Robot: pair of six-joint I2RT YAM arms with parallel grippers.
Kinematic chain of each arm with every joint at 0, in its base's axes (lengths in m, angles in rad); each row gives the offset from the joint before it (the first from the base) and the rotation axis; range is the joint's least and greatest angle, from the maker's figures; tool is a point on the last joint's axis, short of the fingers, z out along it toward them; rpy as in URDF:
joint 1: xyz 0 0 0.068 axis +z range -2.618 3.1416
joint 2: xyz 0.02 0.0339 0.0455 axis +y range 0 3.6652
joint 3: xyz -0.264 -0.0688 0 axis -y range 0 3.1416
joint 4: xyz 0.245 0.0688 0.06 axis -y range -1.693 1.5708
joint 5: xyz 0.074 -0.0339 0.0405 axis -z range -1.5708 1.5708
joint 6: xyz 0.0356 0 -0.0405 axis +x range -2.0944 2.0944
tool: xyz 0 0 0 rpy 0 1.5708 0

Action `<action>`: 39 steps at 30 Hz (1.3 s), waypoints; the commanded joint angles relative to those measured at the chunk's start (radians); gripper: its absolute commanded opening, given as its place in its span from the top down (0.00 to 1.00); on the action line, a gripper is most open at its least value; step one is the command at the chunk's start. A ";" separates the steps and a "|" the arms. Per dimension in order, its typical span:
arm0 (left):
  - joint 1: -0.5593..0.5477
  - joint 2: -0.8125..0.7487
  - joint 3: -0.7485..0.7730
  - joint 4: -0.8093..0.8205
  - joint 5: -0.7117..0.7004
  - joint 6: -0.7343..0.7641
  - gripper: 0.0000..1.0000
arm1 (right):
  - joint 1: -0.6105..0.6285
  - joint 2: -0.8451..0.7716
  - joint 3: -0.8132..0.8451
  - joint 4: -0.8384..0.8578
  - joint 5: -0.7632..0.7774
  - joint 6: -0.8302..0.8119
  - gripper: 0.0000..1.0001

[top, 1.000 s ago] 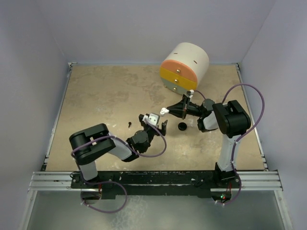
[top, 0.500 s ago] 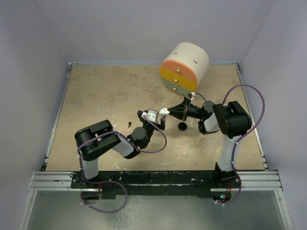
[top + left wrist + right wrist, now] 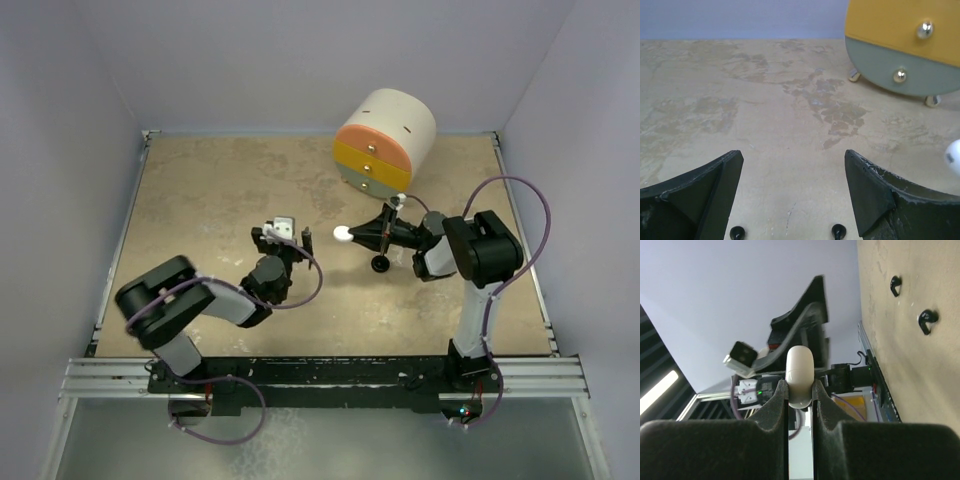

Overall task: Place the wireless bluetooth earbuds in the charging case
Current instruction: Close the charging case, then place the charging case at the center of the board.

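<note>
The jaws of the right gripper (image 3: 800, 388) were seen closed on the white, egg-shaped charging case. It was pinched by its lower part between the two black fingertips, and its rounded end stood out beyond them. In the overhead view the charging case was carried clear of the worktop (image 3: 200, 200) at the tip of the gripper, which was pointed toward the left arm.

A small black round piece was seen lying on the worktop on the near side of the right gripper. It was set back from the jaw tips and apart from the held charging case. Whether it was touched by the gripper could not be told.

The jaws of the left gripper (image 3: 791, 165) were held wide open, low over the worktop, with nothing gripped between them. Two small black pieces (image 3: 737, 232) were seen on the worktop at the bottom of the left wrist view, in the gap between the jaws and close to their inner edges. What they were could not be made out. The white charging case was caught at the right edge of that view, beyond the right-hand jaw.

The cream, orange and grey drawer unit (image 3: 385, 140) was stood at the far side of the worktop, behind the right gripper and apart from the case.
</note>
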 commanded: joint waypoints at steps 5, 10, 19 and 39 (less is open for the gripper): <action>0.038 -0.482 0.226 -1.063 -0.021 -0.551 0.18 | 0.000 0.103 0.147 0.646 0.026 -0.155 1.00; 0.047 -0.520 0.349 -1.392 0.060 -0.633 0.17 | 0.000 0.149 0.244 0.496 0.070 -0.269 1.00; 0.048 -0.517 0.355 -1.425 0.105 -0.644 0.17 | 0.000 0.145 0.238 0.286 0.205 -0.440 1.00; 0.047 -0.487 0.349 -1.408 0.128 -0.635 0.17 | -0.007 0.125 0.046 0.292 0.418 -0.465 1.00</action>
